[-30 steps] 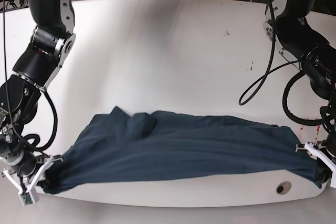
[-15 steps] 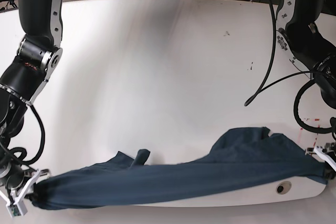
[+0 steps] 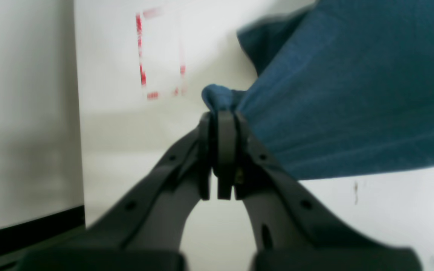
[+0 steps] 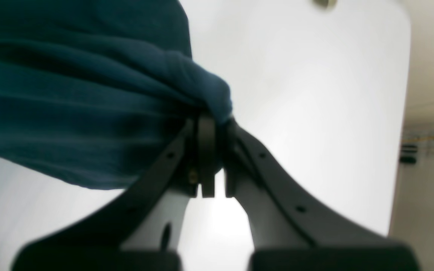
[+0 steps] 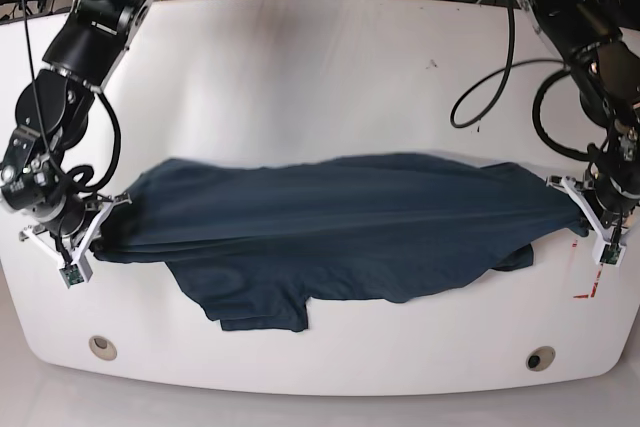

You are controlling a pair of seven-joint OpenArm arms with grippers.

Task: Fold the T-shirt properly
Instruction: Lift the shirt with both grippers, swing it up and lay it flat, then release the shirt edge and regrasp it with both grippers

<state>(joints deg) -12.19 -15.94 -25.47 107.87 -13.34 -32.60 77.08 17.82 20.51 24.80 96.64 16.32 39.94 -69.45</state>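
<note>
Base view: T-shirt [image 5: 340, 222] now mid-table.

The base view is bright and evenly lit from above, the white tabletop [image 5: 320, 77] nearly washed out, with only a soft shadow under the T-shirt [image 5: 340, 227] and curved bowing toward the edges. Both wrist views are soft: the dark fingers [image 3: 226, 150] close to the lens are out of focus, and the red marks [image 3: 160, 52] on the tabletop smear with blur.

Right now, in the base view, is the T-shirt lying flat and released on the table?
No: the T-shirt is stretched between the left pincer and the right pincer, each shut on one end.
</note>
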